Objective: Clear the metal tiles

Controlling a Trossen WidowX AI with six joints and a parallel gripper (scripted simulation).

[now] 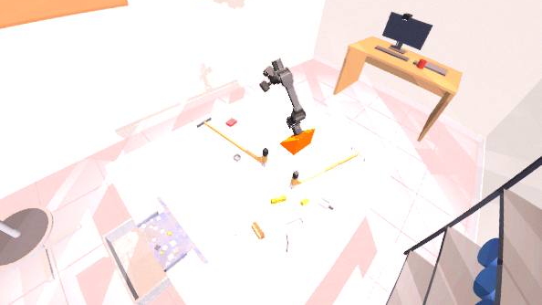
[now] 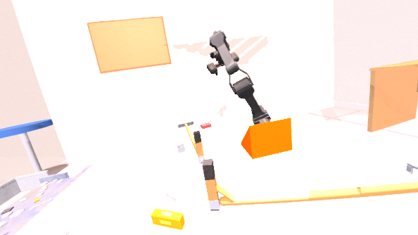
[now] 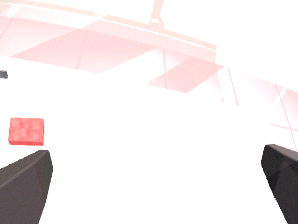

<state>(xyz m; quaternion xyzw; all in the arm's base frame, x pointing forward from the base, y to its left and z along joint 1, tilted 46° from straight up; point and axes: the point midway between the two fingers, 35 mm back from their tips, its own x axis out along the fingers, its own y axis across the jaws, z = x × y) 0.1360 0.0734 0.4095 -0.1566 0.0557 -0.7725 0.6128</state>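
- My gripper hangs high above the table, fingers spread almost as wide as they go, with nothing between them.
- In the wrist view my two dark fingertips frame the lower corners, and a small red block lies on the white surface just above the left one.
- My arm rises from an orange wedge-shaped base and leans back away from the tools.
- One long scraper lies flat on the table, its dark head near the red block and its black upright handle beside my base.
- A second long scraper lies on the other side, its handle standing upright too; I touch neither.
- The steel bench plate sits well away at the table's near-left corner, scattered with small pale and yellow tiles.
- The catch box adjoins that plate's end.
- Yellow blocks and a few small bits lie loose on the table between the scrapers and the plate.
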